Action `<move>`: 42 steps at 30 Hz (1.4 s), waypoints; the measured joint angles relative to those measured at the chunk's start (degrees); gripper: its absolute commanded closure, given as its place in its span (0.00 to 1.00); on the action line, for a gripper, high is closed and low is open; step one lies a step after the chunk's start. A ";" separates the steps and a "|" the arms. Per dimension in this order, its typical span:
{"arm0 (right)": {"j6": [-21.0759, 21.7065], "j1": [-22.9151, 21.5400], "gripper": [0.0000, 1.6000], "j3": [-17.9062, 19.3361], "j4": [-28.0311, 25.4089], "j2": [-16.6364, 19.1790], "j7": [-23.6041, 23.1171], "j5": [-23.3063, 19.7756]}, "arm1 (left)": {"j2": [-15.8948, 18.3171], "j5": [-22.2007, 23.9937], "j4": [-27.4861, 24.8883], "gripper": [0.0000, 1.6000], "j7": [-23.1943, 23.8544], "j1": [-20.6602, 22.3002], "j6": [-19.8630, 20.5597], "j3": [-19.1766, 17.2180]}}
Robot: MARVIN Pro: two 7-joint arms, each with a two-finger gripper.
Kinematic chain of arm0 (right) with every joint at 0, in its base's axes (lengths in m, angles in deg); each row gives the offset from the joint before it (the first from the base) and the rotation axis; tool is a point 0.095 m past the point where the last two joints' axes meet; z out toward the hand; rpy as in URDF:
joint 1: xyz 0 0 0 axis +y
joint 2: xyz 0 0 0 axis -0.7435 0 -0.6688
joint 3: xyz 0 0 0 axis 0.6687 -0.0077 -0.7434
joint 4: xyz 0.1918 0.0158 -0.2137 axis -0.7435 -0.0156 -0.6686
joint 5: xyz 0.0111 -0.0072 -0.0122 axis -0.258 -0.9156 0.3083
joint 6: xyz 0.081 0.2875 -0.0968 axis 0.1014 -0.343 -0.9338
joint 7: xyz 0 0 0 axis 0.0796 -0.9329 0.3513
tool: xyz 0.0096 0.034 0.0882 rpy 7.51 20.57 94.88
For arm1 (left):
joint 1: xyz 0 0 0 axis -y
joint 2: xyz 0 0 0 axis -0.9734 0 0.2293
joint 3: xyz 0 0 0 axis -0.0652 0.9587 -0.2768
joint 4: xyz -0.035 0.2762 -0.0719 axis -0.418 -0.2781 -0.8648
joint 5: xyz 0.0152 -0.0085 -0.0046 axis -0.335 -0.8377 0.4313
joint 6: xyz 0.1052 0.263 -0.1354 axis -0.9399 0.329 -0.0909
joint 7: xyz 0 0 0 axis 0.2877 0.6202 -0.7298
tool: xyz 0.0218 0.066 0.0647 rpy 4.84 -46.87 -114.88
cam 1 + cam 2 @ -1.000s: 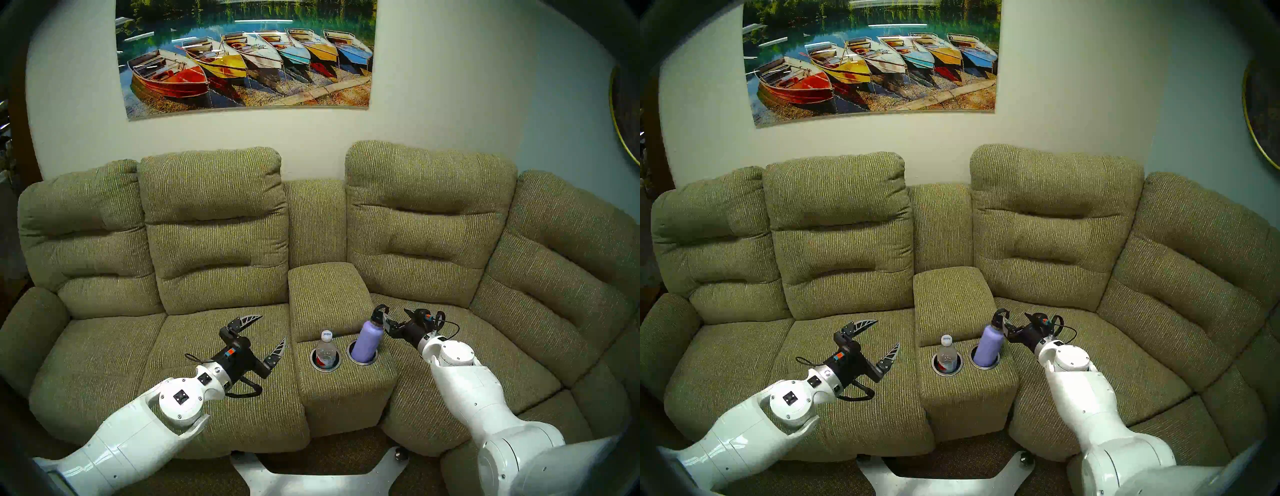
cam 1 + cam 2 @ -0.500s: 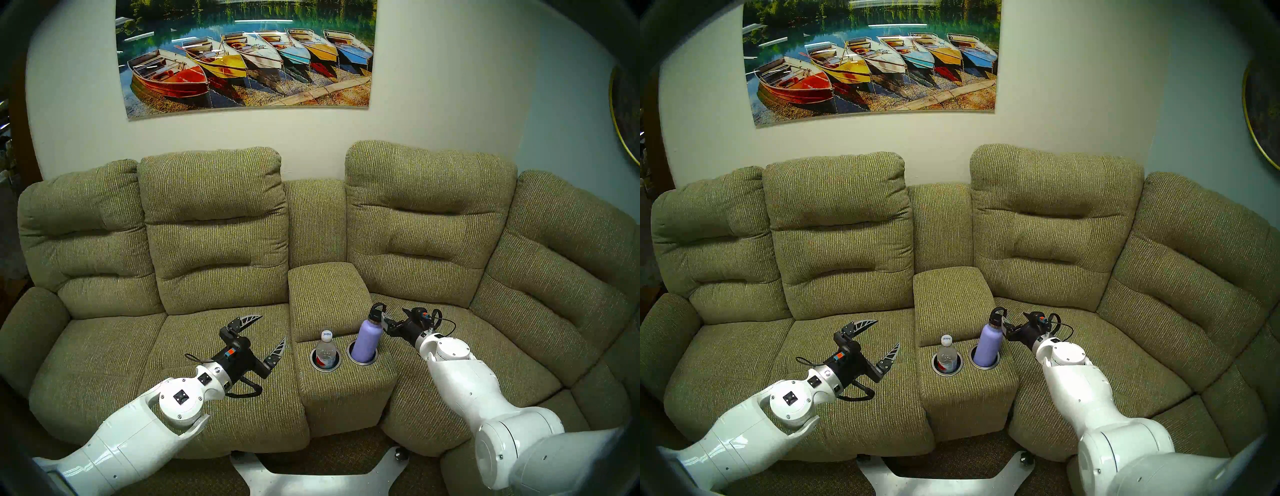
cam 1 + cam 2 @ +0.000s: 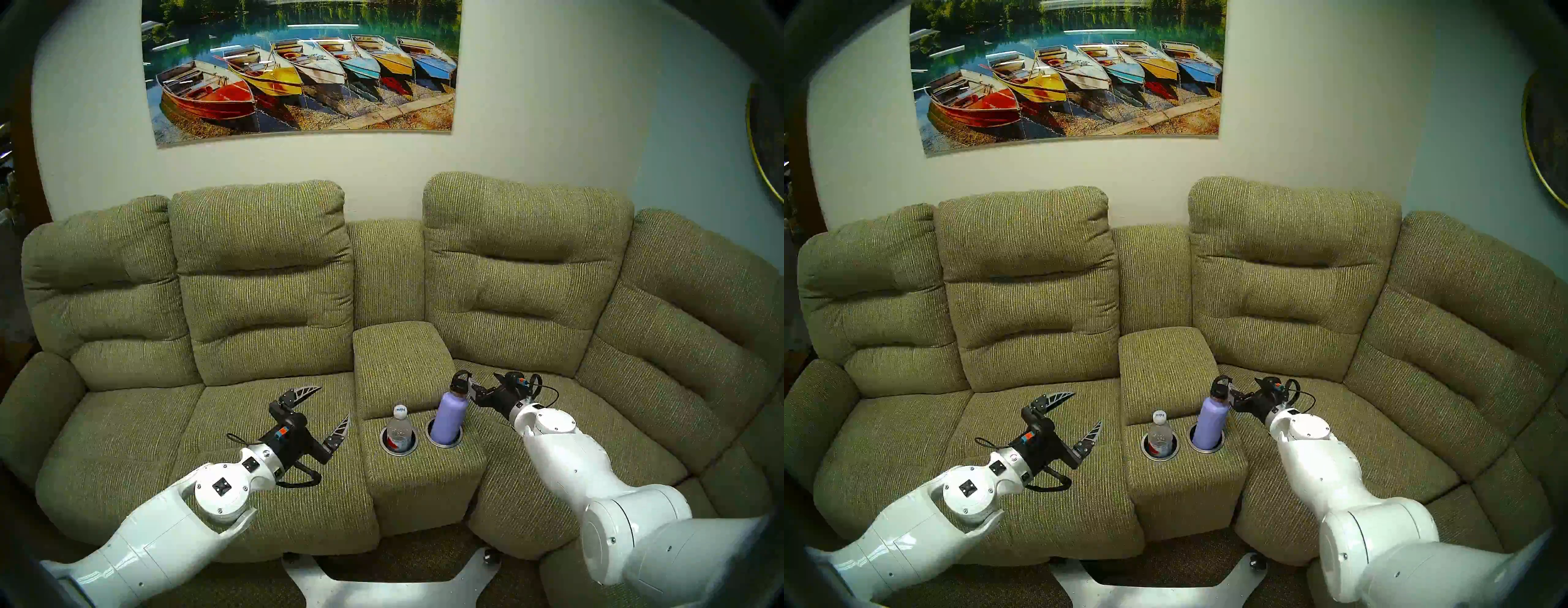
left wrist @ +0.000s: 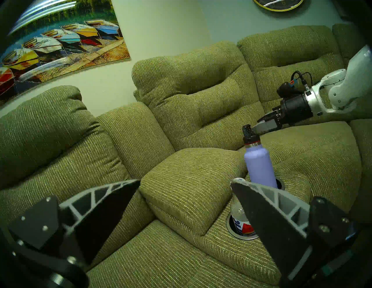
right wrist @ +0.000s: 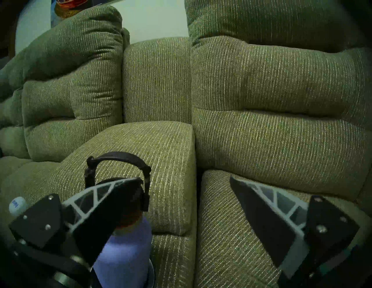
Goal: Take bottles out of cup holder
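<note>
While the left arm is seen unchanged from a second ago, the right arm has been swung higher at the elbow, and its end effector has been carried slightly left toward the flask's cap. The left end effector is held wide open and empty above the seat cushion, just left of the console. At the console's front, the cup holder is formed by two silver-rimmed black wells set side by side. A clear water bottle with a white cap and a red-and-white label is seated upright in the left well. A taller lavender flask with a black loop-handled cap is stood in the right well, tilted slightly. The right end effector is spread wide, with nothing gripped; one finger is placed at the cap, though contact cannot be told. Behind, an olive sofa and a boat painting are seen.
</note>
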 measured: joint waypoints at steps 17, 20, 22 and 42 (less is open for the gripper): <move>-1.56 -5.57 0.00 -0.43 8.41 -0.47 0.44 1.52 | 0.04 0.04 0.01 0.00 -0.06 0.04 0.00 0.08; -1.59 -6.75 0.00 -0.71 10.37 -0.71 0.91 2.13 | 0.05 0.05 0.01 0.00 -0.07 0.05 0.00 0.10; -1.67 -7.31 0.00 -0.79 11.25 -0.82 1.08 2.36 | 0.06 0.05 0.01 0.00 -0.07 0.05 0.00 0.10; -3.82 -10.32 0.00 0.86 15.42 -1.72 -5.11 1.45 | 0.13 0.10 0.01 0.00 -0.14 0.08 0.00 0.19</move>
